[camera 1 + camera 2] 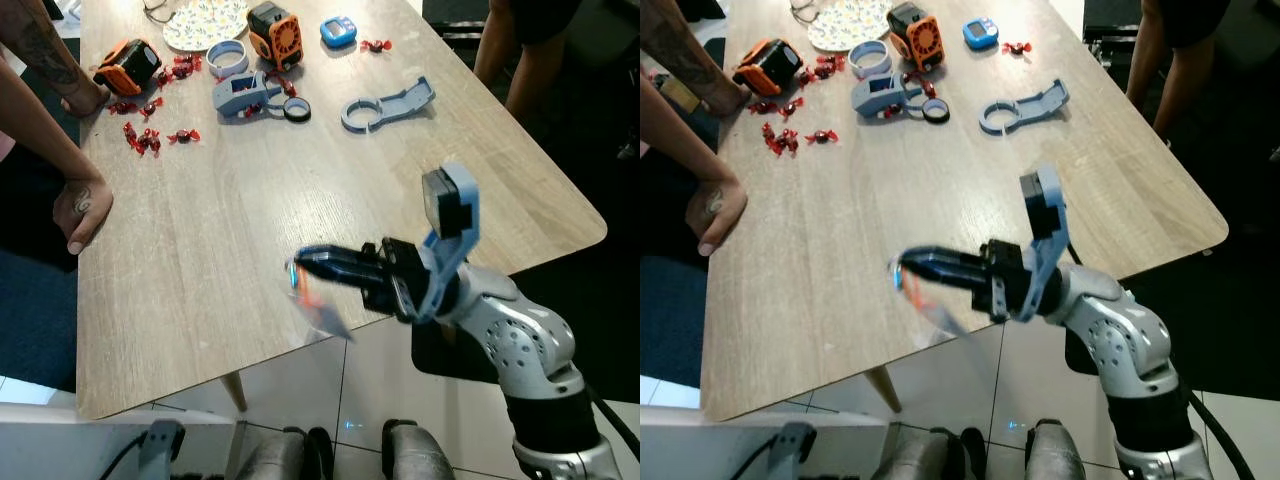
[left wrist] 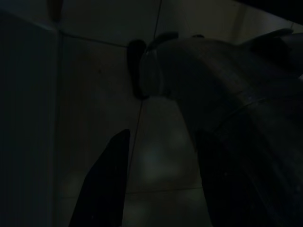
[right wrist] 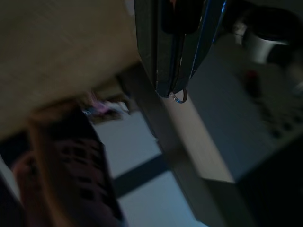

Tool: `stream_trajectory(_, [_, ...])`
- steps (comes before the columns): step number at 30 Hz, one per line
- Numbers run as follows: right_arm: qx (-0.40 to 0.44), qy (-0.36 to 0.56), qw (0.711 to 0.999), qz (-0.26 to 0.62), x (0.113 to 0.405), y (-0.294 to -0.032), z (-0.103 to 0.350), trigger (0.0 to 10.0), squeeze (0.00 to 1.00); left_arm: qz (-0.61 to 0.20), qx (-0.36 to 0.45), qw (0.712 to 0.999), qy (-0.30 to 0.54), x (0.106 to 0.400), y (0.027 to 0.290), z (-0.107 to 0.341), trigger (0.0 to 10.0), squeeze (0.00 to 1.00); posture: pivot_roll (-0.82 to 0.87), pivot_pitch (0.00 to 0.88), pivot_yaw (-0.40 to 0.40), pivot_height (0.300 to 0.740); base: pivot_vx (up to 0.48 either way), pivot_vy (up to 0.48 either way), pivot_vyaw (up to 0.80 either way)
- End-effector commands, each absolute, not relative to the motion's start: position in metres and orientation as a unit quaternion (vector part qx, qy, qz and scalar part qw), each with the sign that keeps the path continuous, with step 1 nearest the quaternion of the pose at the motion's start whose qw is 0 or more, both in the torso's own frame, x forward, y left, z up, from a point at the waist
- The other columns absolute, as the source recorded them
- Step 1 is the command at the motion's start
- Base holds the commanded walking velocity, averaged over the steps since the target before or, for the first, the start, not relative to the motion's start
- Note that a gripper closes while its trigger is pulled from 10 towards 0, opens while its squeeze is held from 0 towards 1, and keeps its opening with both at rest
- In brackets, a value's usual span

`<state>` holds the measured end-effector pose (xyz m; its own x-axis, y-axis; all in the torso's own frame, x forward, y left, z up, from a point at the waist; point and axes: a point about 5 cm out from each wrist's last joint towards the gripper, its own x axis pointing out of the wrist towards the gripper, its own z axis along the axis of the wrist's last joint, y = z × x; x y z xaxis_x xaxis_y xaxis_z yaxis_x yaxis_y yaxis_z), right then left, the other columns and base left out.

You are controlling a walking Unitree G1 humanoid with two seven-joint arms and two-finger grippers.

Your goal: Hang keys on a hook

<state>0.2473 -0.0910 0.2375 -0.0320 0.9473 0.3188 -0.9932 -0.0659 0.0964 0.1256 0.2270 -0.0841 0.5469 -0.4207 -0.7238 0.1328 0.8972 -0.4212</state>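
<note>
The right gripper (image 1: pixel 300 265) is extended over the near part of the wooden table (image 1: pixel 250 190), its fingers closed together on the keys (image 1: pixel 312 300), which hang blurred below the fingertips, above the tabletop near its front edge. In the right wrist view the closed fingers (image 3: pixel 170 56) pinch a small metal key ring (image 3: pixel 179 97) at their tips. Judged step: carry phase, keys in hand and not yet hung; no hook can be made out. The next move calls for locating the hook and bringing the ring to it. The table's front edge lies just beneath the load, with tiled floor (image 1: pixel 380 390) beyond. A person's hand (image 1: pixel 85 210) rests on the table's left edge, well apart. Clutter, including a gray clamp part (image 1: pixel 385 105), sits at the far end. The left gripper (image 2: pixel 156 184) hangs idle, fingers apart.
</note>
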Motion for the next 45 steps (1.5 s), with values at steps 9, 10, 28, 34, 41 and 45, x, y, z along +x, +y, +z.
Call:
stream_trajectory(9, [0.182,-0.016,0.658,0.731,0.224,-0.098,0.224,0.0,0.00,-0.135,-0.173,0.841,0.494,0.096,0.231,-0.094,10.0,0.00,-0.16,0.245,0.157,0.740,0.000,0.000,0.00])
stream_trajectory(10, [0.183,-0.010,0.663,0.726,0.224,-0.099,0.222,0.0,0.00,-0.135,-0.173,0.841,0.494,0.096,0.230,-0.094,10.0,0.00,-0.17,0.247,0.157,0.740,0.000,0.000,0.00])
stream_trajectory(28, [0.187,-0.020,0.833,0.520,0.250,-0.152,0.208,0.0,0.00,-0.153,-0.165,0.837,0.499,0.102,0.227,-0.093,10.0,0.00,-0.19,0.242,0.183,0.740,0.000,0.000,0.00])
stream_trajectory(34, [0.186,-0.019,0.879,0.439,0.263,-0.169,0.203,0.0,0.00,-0.162,-0.165,0.834,0.501,0.104,0.223,-0.093,10.0,0.00,-0.20,0.242,0.189,0.740,0.000,0.000,0.00])
stream_trajectory(41, [0.183,0.000,0.931,0.316,0.286,-0.189,0.192,0.0,0.00,-0.172,-0.164,0.829,0.506,0.102,0.220,-0.094,10.0,0.00,-0.20,0.240,0.192,0.740,0.000,0.000,0.00])
stream_trajectory(45, [0.178,0.003,0.949,0.262,0.298,-0.197,0.188,0.0,0.00,-0.174,-0.165,0.828,0.506,0.102,0.218,-0.095,10.0,0.00,-0.19,0.234,0.192,0.740,0.000,0.000,0.00])
